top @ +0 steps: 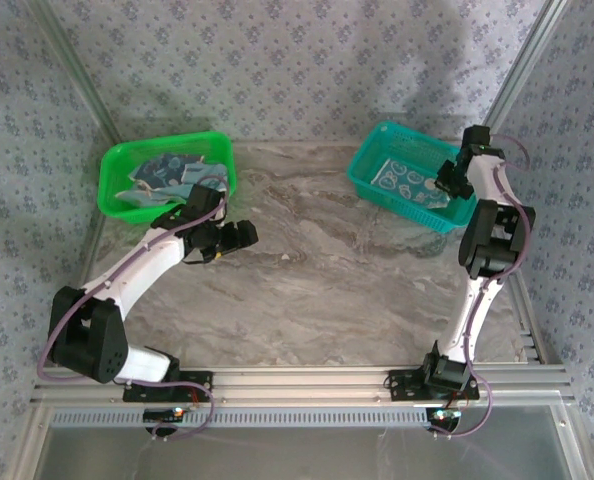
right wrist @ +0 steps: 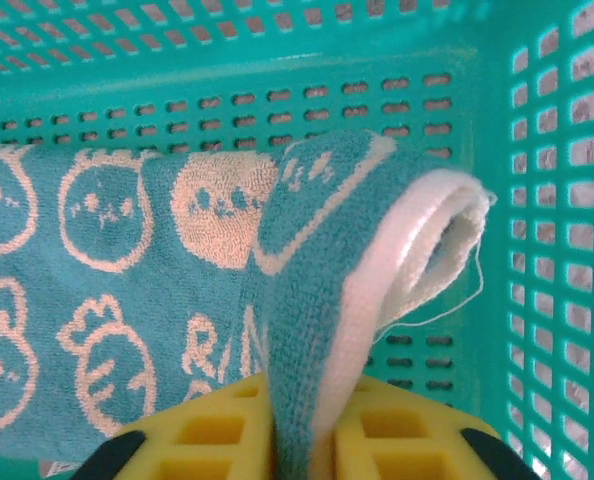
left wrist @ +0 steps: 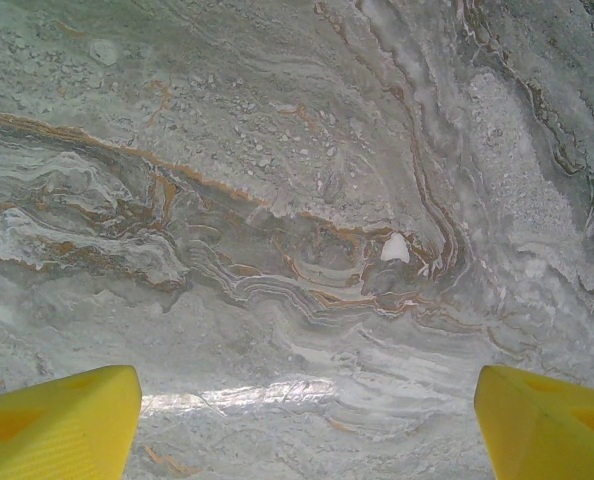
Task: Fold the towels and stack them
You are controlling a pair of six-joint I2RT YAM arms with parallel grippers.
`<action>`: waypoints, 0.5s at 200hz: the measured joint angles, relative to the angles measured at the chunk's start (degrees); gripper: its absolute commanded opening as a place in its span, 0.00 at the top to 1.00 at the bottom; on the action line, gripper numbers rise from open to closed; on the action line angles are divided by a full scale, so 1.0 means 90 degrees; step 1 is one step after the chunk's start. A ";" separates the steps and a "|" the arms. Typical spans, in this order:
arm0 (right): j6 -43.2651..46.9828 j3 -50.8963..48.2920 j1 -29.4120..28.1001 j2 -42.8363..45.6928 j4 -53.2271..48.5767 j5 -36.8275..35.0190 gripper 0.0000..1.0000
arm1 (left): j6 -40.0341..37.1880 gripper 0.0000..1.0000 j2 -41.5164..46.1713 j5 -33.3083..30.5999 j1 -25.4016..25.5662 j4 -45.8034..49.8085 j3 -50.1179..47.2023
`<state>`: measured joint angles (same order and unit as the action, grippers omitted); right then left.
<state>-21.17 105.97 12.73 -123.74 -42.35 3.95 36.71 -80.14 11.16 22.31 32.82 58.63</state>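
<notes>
From above, you have two baskets on the counter (top: 307, 270): one teal basket (top: 369, 183) and one green basket (top: 117, 195), which sits well to the left of the teal one. A single flat towel (top: 405, 180) lies inside the teal basket. A crumpled heap of towels (top: 165, 176) fills the green basket, and you cannot count them from here. Both of your arms are in view. The left arm reaches forward and bends at the elbow, and its left fingers (top: 243, 235) are over bare counter well to the left of the teal basket. The right arm stands tall and folds over at the top, so your right fingers (top: 445, 184) dip into the teal basket at its right end.

In the left wrist view, your two yellow left fingers are spread wide at the bottom corners, released, with nothing but marbled counter between them.

In the right wrist view, your right fingers grasp a raised fold of the flat towel. The cloth runs down between the two yellow pads, which sit against it on either side. The fold loops up near the teal basket's right wall, white backing outward. The rest of the towel lies flat on the basket floor to the left, printed with pale cartoon faces.
</notes>
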 measured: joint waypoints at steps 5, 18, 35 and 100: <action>-0.0007 0.0005 0.0000 -0.0017 -0.0017 -0.0012 0.51 | 0.0000 0.14 0.0000 0.0000 0.0000 0.0000 0.0000; 0.0073 0.0041 0.0005 -0.0078 -0.0131 -0.0058 0.41 | 0.0000 0.14 0.0000 0.0000 0.0000 -0.0002 0.0000; 0.0151 0.0092 0.0005 -0.0100 -0.0274 -0.0175 0.33 | 0.0000 0.14 0.0000 0.0000 0.0000 -0.0002 0.0002; 0.0352 -0.0007 -0.0194 0.0556 -0.0260 -0.1044 0.00 | -0.0032 0.12 0.0041 -0.0194 -0.0007 0.0090 0.0007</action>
<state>-18.00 105.91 10.98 -118.74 -44.69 -5.45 36.42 -79.77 9.41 22.24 33.63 58.70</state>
